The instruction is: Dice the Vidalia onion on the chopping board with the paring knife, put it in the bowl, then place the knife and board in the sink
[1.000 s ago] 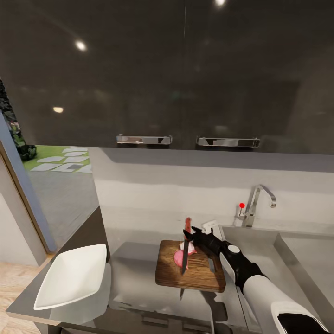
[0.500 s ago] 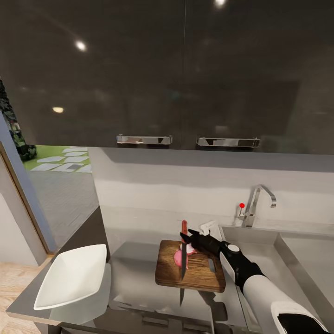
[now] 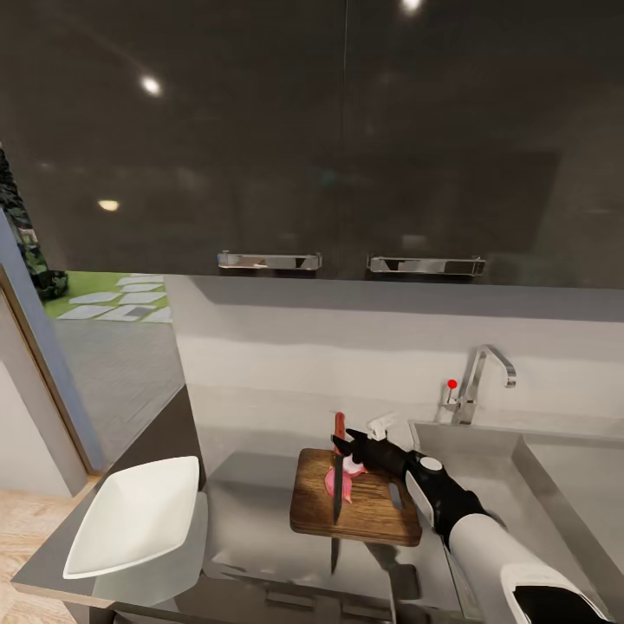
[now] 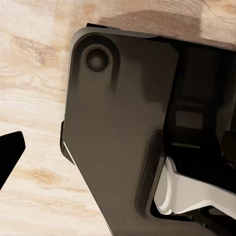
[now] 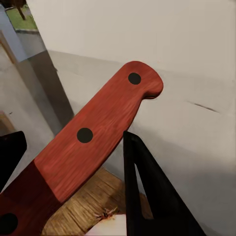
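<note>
Grey countertop (image 3: 251,511), dark cabinets (image 3: 347,139), perhaps glossy

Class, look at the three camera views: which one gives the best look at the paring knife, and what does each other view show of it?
The head view: the whole paring knife shows, gripped by the right gripper, blade down over the Vidalia onion on the chopping board. The right wrist view shows its red riveted handle up close. The left wrist view shows floor and robot body.

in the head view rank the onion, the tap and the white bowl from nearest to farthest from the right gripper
1. Vidalia onion: on the chopping board, right under the right gripper.
2. Tap: behind the sink, to the gripper's right.
3. Bowl: far left, at the countertop's end.
</note>
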